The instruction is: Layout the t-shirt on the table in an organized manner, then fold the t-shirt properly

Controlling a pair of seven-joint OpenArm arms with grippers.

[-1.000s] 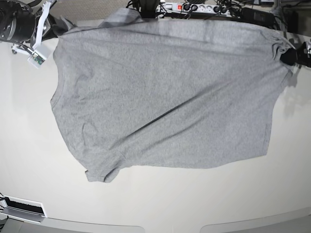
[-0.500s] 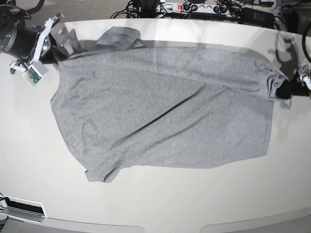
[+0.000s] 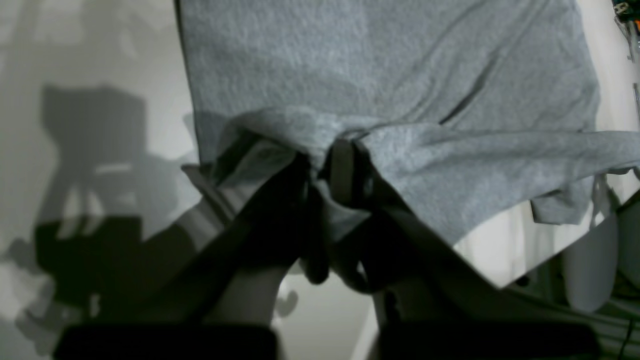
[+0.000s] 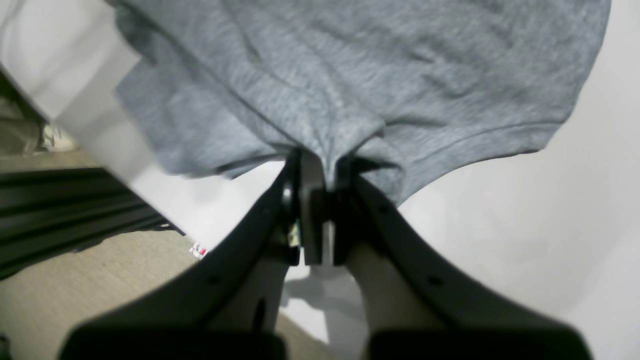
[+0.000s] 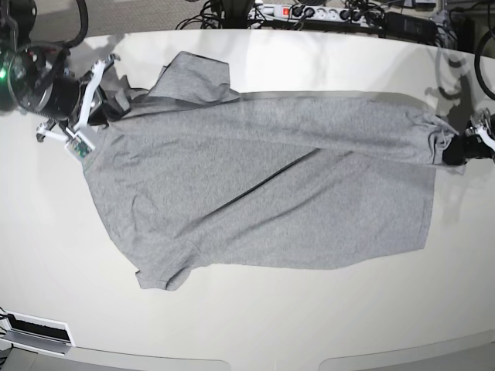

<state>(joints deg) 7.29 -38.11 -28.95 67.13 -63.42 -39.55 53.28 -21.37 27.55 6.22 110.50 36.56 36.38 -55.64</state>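
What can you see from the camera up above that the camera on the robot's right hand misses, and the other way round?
Only the view from above shows the whole t-shirt spread on the table, the left gripper pinching its other end, and the power strip behind. Only the right wrist view shows the right gripper up close, jaws shut on a bunched fold of cloth, plus floor below the table edge. Both show grey shirt, white table and the right gripper holding fabric.

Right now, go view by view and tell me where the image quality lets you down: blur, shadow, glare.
Left wrist view: the left tool is dark and underexposed, its shadow falling on the glossy off-white table. Right wrist view: the heather-grey cotton t-shirt is soft-focused, and the right tool is blurred at the bottom edge. Base view: even light, bowed table edges.
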